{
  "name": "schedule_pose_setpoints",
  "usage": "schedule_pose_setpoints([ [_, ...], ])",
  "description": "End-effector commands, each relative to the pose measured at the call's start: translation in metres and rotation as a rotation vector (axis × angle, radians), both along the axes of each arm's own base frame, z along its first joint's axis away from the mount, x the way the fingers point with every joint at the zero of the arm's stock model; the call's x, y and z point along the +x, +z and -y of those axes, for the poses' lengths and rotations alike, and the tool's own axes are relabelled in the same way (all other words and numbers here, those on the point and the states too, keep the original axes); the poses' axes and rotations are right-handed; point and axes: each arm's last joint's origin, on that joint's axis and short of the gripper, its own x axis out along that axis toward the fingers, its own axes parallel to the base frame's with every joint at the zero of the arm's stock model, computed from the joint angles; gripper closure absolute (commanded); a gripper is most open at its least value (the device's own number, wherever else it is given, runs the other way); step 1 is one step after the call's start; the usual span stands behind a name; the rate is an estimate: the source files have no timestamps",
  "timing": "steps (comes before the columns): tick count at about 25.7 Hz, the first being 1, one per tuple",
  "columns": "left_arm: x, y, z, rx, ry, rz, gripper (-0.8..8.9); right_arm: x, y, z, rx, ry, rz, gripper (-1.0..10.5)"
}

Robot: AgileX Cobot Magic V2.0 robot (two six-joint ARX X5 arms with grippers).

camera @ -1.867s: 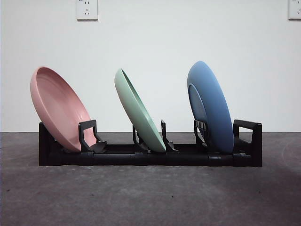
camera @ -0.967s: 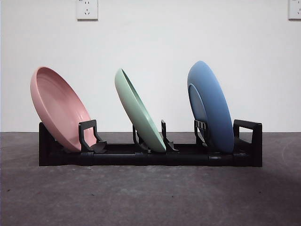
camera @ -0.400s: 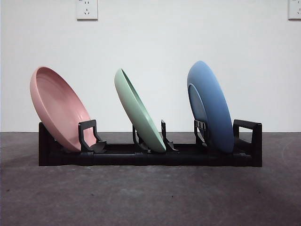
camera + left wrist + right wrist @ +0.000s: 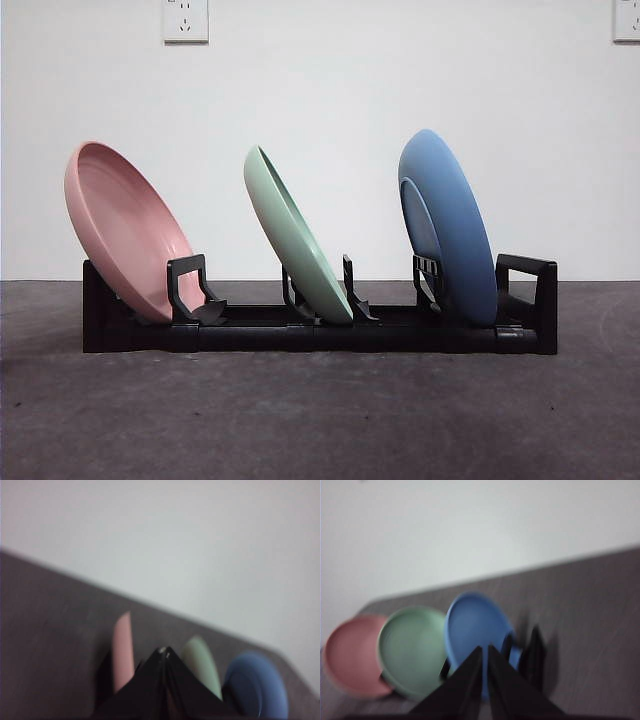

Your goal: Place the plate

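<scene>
Wrist views: left hand closed (empty); right hand likewise.

Both wrist views blurred, blue plate cut off at edge

dark grey table, white wall, two wall sockets

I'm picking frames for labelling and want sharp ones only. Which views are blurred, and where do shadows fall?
Front view: sharp; the pink plate, green plate and blue plate have crisp edges, with soft shadow on the table under the rack. Left wrist view: blurred throughout. Right wrist view: blurred too, plate rims smeared.
</scene>
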Motion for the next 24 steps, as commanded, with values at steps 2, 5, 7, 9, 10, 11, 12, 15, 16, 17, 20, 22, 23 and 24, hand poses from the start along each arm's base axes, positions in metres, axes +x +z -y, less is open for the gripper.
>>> schedule_pose_setpoints([
  [2,0.007,0.014,0.001,0.065,-0.050,-0.147,8.03,0.009,0.017,-0.001,-0.001,0.039,-0.137,9.3],
  [5,0.014,0.022,0.002,0.089,-0.062,-0.277,8.03,0.020,0.027,-0.002,0.002,0.051,-0.259,9.3],
  [7,0.020,0.026,0.002,0.094,-0.066,-0.366,8.03,0.027,0.031,-0.002,-0.005,0.059,-0.344,9.3],
  [9,0.025,0.030,0.002,0.118,-0.077,-0.438,8.03,0.033,0.034,-0.003,-0.023,0.093,-0.411,9.3],
  [10,0.029,0.031,0.003,0.136,-0.085,-0.474,8.03,0.035,0.036,-0.003,-0.033,0.112,-0.442,9.3],
  [11,0.031,0.031,0.003,0.147,-0.090,-0.500,8.03,0.038,0.036,-0.004,-0.042,0.131,-0.466,9.3],
  [12,0.035,0.032,0.003,0.159,-0.097,-0.532,8.03,0.041,0.036,-0.004,-0.051,0.147,-0.489,9.3],
  [15,0.046,0.030,0.003,0.182,-0.112,-0.597,7.74,0.050,0.036,-0.005,-0.077,0.175,-0.540,9.3],
  [16,0.051,0.027,0.004,0.182,-0.115,-0.627,7.02,0.054,0.034,-0.005,-0.087,0.187,-0.549,8.9],
  [17,0.055,0.025,0.004,0.181,-0.117,-0.655,5.94,0.056,0.033,-0.005,-0.115,0.201,-0.547,7.8],
  [20,0.059,0.021,0.004,0.181,-0.120,-0.697,4.67,0.057,0.032,-0.005,-0.153,0.221,-0.541,5.0],
  [22,0.059,0.021,0.004,0.181,-0.120,-0.692,4.69,0.055,0.032,-0.005,-0.152,0.221,-0.536,5.0],
  [23,0.059,0.022,0.004,0.181,-0.120,-0.691,4.69,0.053,0.031,-0.005,-0.137,0.223,-0.560,5.0],
  [24,0.059,0.021,0.004,0.181,-0.120,-0.692,4.69,0.051,0.031,-0.005,-0.129,0.232,-0.571,5.0],
])
